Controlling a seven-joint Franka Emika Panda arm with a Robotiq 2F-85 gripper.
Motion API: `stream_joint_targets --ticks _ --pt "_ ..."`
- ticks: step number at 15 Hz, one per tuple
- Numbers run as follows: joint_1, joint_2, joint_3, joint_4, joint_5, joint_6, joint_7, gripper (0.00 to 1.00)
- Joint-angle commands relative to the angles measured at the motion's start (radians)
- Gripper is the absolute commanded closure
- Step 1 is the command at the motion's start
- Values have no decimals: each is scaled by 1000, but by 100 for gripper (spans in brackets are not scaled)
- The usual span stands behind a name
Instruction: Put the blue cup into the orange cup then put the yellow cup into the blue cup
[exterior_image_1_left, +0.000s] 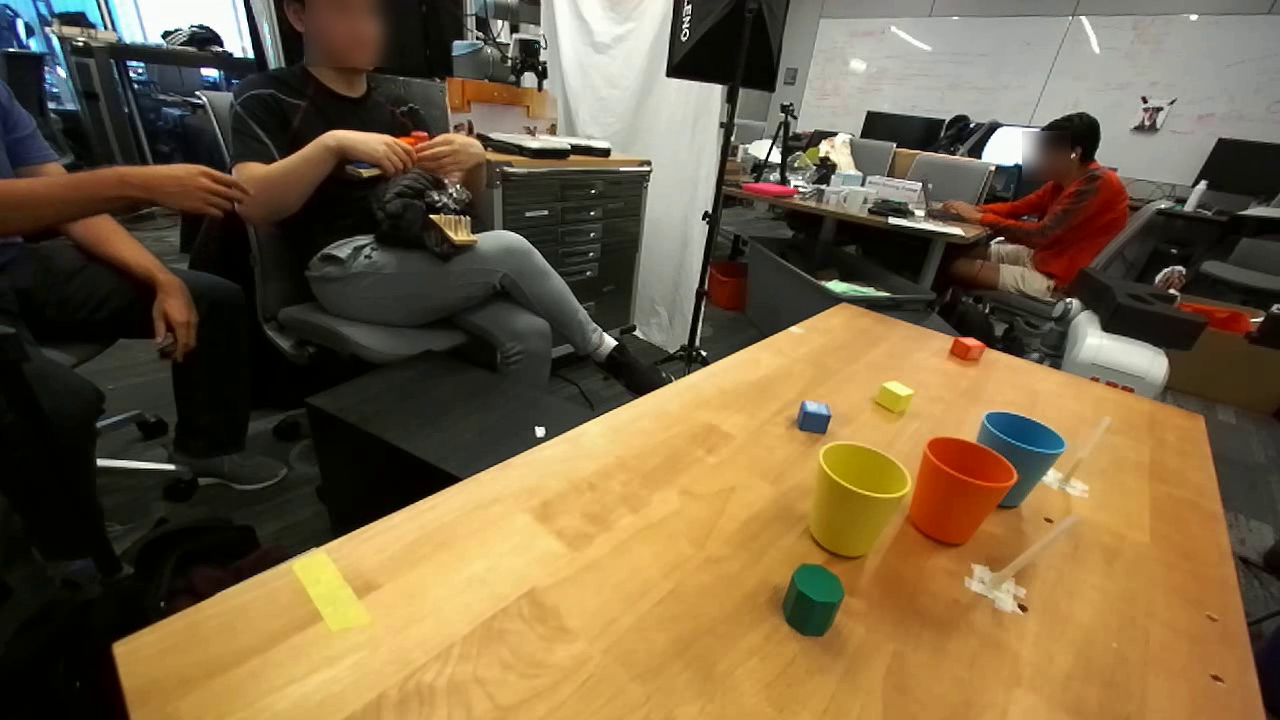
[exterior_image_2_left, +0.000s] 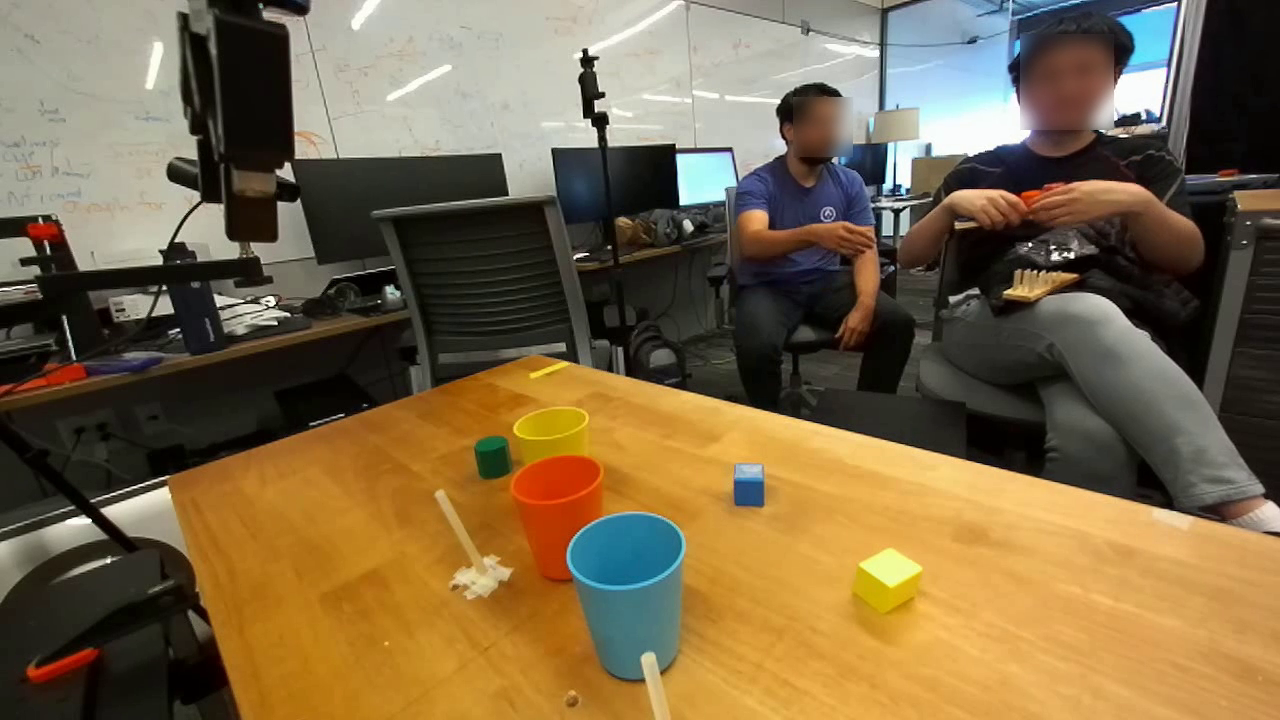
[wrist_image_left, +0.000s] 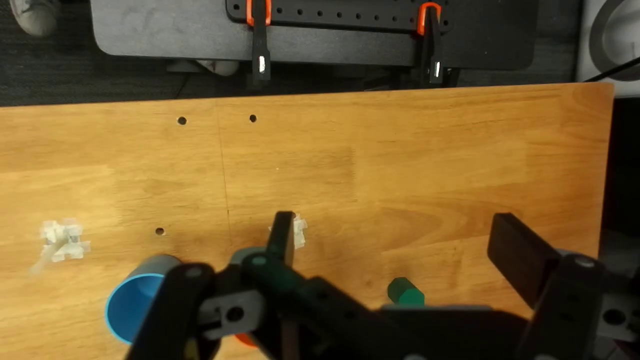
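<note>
In both exterior views three cups stand upright in a row, none inside another. The orange cup (exterior_image_1_left: 955, 500) is in the middle, with the yellow cup (exterior_image_1_left: 855, 510) on one side and the blue cup (exterior_image_2_left: 632, 615) on the other. Whether neighbours touch, I cannot tell. My gripper (wrist_image_left: 393, 225) is wide open in the wrist view, nothing between its fingers, high over the table. At lower left there, the blue cup (wrist_image_left: 131, 305) is partly covered by the gripper's body. Only a sliver of the orange cup (wrist_image_left: 246, 340) shows; the yellow cup is hidden.
A green block (exterior_image_1_left: 812, 600) stands near the yellow cup. Blue (exterior_image_2_left: 749, 485), yellow (exterior_image_2_left: 888, 580) and red (exterior_image_1_left: 967, 348) blocks lie farther off. Two thin pegs rise from white tape (exterior_image_1_left: 997, 590) beside the cups. A yellow note (exterior_image_1_left: 330, 590) lies flat. People sit beyond the table.
</note>
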Motion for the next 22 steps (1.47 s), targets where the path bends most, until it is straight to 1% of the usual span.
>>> stream_joint_targets --ticks 1,18,20,22 --pt "-27 4 23 2 11 -2 -11 0" --pt "-27 4 23 2 11 -2 -11 0" --pt "-29 18 22 14 33 39 6 0" --pt "-33 49 14 44 82 94 38 0"
